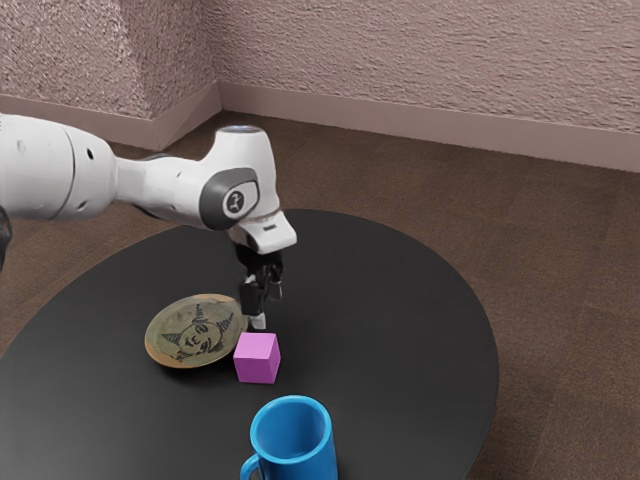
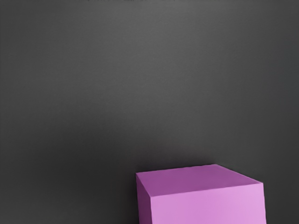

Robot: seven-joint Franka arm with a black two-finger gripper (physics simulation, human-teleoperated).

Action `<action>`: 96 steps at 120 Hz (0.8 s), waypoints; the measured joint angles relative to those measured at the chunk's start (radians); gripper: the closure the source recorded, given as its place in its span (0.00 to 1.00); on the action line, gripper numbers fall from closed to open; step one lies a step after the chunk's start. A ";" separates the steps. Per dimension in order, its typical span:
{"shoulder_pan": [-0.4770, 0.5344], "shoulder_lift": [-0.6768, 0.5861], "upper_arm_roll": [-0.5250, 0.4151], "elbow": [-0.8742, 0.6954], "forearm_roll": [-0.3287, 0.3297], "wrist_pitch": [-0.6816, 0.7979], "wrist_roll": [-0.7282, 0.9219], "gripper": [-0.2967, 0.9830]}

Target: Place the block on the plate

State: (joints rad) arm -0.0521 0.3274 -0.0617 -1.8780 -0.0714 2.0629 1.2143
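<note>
Exterior view, contents by size, largest first: one wall (image 1: 430, 60), rough-textured, dusty pink-brown, with a plain skirting (image 1: 400, 122) along its foot; one floor (image 1: 560, 300), dark brown; one table (image 1: 400, 290), round, matt black.

One arm, mine (image 1: 150, 190), white with dark grey trim, entering from the exterior view's left and bent downward over the table; one plate (image 1: 165, 342), round, olive and tan with a browner rim, bearing a dark line drawing of a face with pointed ears, lying on the table.

One mug (image 1: 315, 465), glossy blue, upright, mouth up, handle toward the exterior view's left, partly cut off by the lower edge; it stands on the opposite side of the block from my claw.

One claw, mine (image 1: 259, 316), black with a pale tip, pointing down, low over the table near the plate's rim, its tip just beside the block; whether it is spread or closed, and whether it grips anything, I cannot tell.

One block (image 1: 257, 360), pinkish violet, flat-faced, upright, beside the plate and not on it; whether the two touch I cannot tell; in the wrist view its top and two side faces show against the black tabletop, close to my hand.
</note>
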 joint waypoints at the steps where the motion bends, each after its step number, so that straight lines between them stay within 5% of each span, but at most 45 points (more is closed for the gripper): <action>1: 0.000 -0.001 0.000 -0.004 0.000 0.003 0.001 0.23; 96: 0.001 -0.043 -0.001 -0.161 -0.002 0.134 0.006 0.23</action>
State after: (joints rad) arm -0.0516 0.2848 -0.0630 -2.0387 -0.0730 2.1967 1.2207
